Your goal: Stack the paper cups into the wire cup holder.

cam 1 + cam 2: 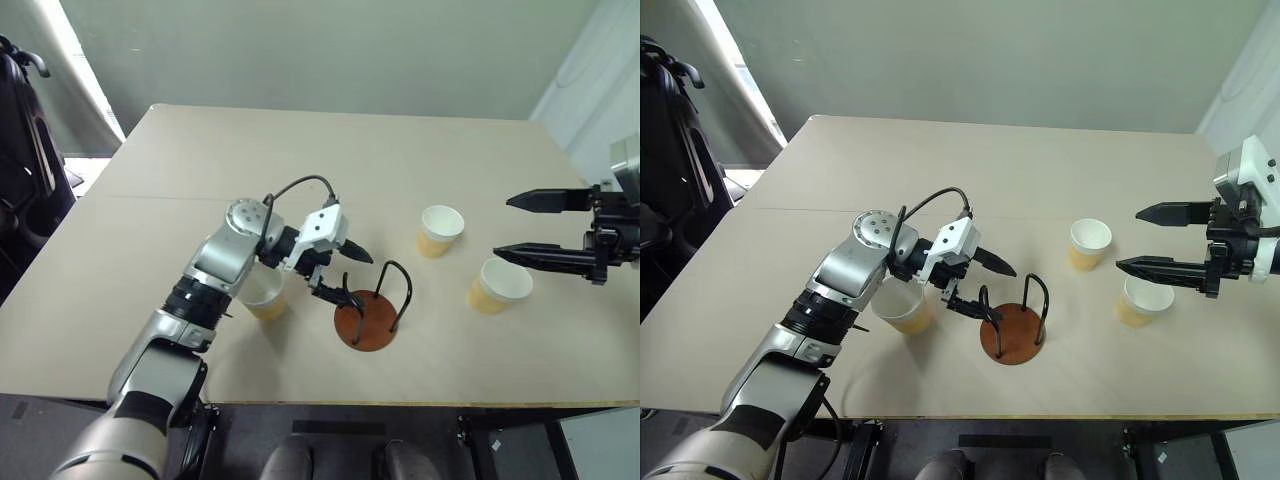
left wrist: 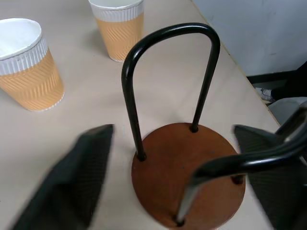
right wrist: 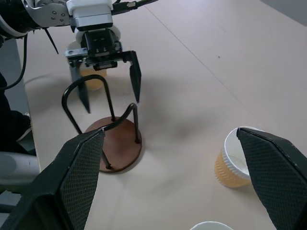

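Seen from the robot's head camera, a pale beige table [image 1: 300, 160] fills most of the frame, with a grey wall behind it at the top. Near the lower middle of the frame stands the wire cup holder [image 1: 367, 322], a round reddish-brown disc with two black wire loops rising from it; no cup sits inside it. The left gripper [image 1: 342, 277] reaches in from the lower left on a silver arm and hangs right at the holder's left side, its two black fingers spread wide apart and holding nothing; one finger points over the holder and the other sits low against the nearer wire loop, though whether it touches the wire cannot be told. In the left wrist view the holder's disc lies between those spread fingers. Just left of the holder, partly hidden behind the left arm, a paper cup [image 1: 265, 297] stands upright on the table. Two more paper cups stand upright to the right of the holder: one [image 1: 440, 230] right of centre, and another [image 1: 500, 286] further right and slightly lower in the frame. The right gripper [image 1: 520, 228] enters from the right edge, raised above the table, its two long black fingers wide open and empty, pointing left over that pair of cups.
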Controlling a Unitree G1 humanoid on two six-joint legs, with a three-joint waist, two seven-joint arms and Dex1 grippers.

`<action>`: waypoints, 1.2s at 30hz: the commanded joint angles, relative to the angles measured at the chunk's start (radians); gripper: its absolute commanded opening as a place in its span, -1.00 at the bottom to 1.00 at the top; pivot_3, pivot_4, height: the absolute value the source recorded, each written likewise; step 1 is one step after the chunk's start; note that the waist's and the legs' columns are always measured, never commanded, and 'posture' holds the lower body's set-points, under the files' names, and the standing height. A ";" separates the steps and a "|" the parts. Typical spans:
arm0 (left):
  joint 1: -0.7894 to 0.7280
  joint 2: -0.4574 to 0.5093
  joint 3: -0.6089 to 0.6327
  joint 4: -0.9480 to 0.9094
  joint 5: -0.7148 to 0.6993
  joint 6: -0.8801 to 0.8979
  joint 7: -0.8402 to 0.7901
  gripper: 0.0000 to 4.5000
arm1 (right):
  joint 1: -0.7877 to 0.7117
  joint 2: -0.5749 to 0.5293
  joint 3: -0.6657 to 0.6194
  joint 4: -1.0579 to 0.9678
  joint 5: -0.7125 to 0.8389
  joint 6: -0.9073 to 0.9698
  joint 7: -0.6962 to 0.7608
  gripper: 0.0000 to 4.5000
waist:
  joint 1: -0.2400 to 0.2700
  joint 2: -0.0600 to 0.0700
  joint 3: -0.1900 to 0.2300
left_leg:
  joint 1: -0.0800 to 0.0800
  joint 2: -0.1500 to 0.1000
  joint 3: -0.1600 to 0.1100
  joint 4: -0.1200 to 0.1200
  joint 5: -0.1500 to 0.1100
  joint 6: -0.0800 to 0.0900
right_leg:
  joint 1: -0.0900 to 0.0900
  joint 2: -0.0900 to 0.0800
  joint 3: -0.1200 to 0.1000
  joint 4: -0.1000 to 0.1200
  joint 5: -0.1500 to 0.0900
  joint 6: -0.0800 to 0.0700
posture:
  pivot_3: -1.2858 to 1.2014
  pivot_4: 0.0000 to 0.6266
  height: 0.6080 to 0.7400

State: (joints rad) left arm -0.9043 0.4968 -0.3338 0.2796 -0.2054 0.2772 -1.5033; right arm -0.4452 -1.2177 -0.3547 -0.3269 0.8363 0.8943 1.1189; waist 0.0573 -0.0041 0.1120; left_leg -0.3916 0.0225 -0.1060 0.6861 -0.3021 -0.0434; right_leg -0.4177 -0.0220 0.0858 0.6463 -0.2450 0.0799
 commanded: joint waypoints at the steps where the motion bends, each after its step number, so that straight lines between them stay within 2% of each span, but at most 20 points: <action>1: -0.022 0.021 0.002 -0.003 0.014 -0.044 -0.027 0.97 | -0.012 -0.004 -0.007 -0.011 -0.004 -0.019 -0.003 1.00 | 0.000 0.000 0.000 | 0.000 0.000 0.000 0.000 0.000 0.000 | 0.000 0.000 0.000 0.000 0.000 0.000 | 0.03 -0.52 1.00; 9: -0.078 0.066 -0.009 0.137 0.124 -0.276 -0.039 0.97 | -0.027 0.022 0.041 -0.024 -0.006 -0.021 -0.033 1.00 | 0.000 0.000 0.000 | 0.000 0.000 0.000 0.001 -0.001 0.001 | 0.000 0.000 0.001 0.000 0.000 0.000 | 0.03 -0.52 1.00; 15: -0.115 0.070 0.014 0.197 0.138 -0.335 -0.020 0.97 | -0.076 0.051 0.095 -0.001 -0.038 -0.039 -0.062 1.00 | -0.003 0.000 0.000 | 0.000 0.000 0.000 0.002 -0.001 0.002 | 0.000 0.000 0.000 0.000 0.000 0.000 | 0.03 -0.52 1.00; 27: -0.155 0.137 0.088 0.201 0.094 -0.263 -0.058 0.97 | -0.137 0.069 0.159 0.036 -0.093 -0.045 -0.067 1.00 | -0.006 0.000 0.000 | 0.000 0.001 0.000 0.001 -0.001 0.002 | 0.000 0.000 0.000 0.000 0.000 0.000 | 0.03 -0.52 1.00; 36: -0.174 0.145 0.166 0.146 -0.005 -0.088 -0.047 0.97 | 0.001 -0.031 0.147 0.036 -0.199 -0.107 0.017 1.00 | -0.004 0.000 0.000 | -0.001 0.001 0.000 0.001 -0.001 0.002 | 0.000 -0.001 0.001 -0.001 0.000 0.000 | 0.03 -0.52 1.00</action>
State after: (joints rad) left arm -1.0480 0.6419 -0.2021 0.4716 -0.1760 0.1580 -1.5476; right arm -0.4459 -1.2258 -0.1724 -0.2785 0.6527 0.8079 1.1168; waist 0.0533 -0.0041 0.1120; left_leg -0.3928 0.0231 -0.1060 0.6872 -0.3035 -0.0410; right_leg -0.4177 -0.0229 0.0866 0.6455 -0.2450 0.0799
